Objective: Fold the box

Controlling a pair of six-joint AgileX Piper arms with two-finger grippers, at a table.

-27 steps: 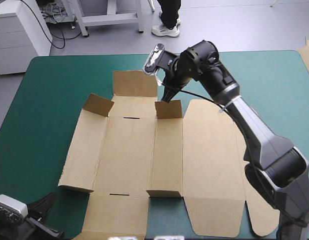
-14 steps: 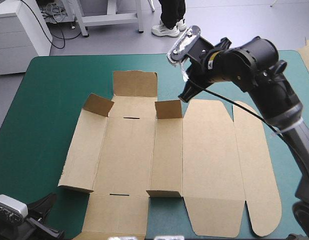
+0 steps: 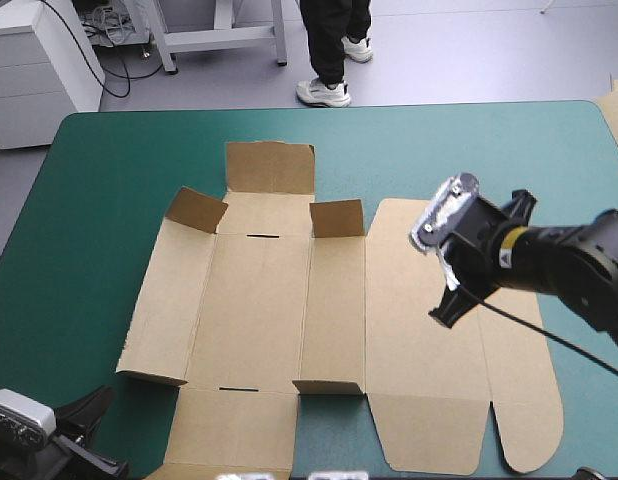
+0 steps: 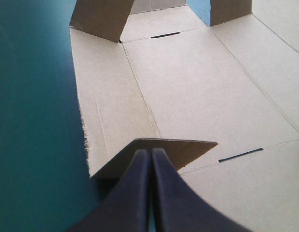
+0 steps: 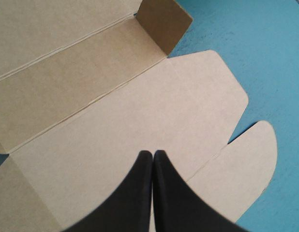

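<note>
I've got the box opened out across the middle of the teal-green cover, most of the sheet lying flat. Four small flaps stand up, two on the far side and two on the near side. The lid panel lies flat to the right, its rounded tab at the right end. My right gripper hangs over that lid panel, fingers pressed together to a point, nothing between them; whether it touches the board, I cannot tell. My left gripper sits low at the table's near left corner, fingers together too, empty, aimed at the near left flap.
</note>
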